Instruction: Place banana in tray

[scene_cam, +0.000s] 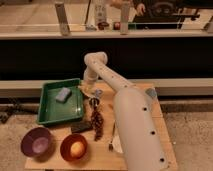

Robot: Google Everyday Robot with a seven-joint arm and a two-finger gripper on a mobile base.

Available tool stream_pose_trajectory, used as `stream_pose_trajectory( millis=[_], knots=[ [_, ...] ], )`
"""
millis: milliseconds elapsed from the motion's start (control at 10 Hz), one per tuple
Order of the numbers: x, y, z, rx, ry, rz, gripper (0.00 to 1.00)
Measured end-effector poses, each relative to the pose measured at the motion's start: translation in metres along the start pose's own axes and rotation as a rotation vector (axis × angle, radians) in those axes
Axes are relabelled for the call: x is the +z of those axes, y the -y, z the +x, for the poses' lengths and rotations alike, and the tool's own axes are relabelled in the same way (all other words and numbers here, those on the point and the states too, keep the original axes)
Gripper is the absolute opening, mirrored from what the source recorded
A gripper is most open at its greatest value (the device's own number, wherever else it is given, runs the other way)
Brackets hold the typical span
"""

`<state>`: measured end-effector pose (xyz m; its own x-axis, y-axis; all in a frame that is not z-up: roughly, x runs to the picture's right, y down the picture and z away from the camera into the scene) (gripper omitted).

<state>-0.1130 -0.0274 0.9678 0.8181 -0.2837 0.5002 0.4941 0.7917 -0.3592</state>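
The green tray lies at the table's back left, with a blue-grey sponge inside it. A pale curved piece, apparently the banana, shows just right of the tray's right rim, partly hidden by the arm's wrist. My gripper hangs low over the table right beside that piece, just outside the tray. The white arm reaches in from the lower right and bends at an elbow above the tray's back right corner.
A purple bowl and an orange bowl holding an orange-yellow ball stand at the front left. A dark block and a reddish-brown strip lie mid-table. A white item lies by the arm.
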Motion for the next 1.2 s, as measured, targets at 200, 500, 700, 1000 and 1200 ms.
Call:
stream_pose_trajectory(
  millis=[200, 500, 700, 1000, 1200],
  knots=[
    [-0.002, -0.001, -0.001, 0.005, 0.014, 0.007, 0.42],
    [-0.005, -0.004, -0.005, 0.023, 0.059, 0.026, 0.42],
    [-0.009, -0.007, -0.010, 0.038, 0.092, 0.044, 0.42],
    [-0.026, -0.011, -0.022, 0.035, 0.121, 0.096, 0.49],
    [-0.046, -0.010, -0.029, 0.026, 0.139, 0.137, 0.54]
  ],
)
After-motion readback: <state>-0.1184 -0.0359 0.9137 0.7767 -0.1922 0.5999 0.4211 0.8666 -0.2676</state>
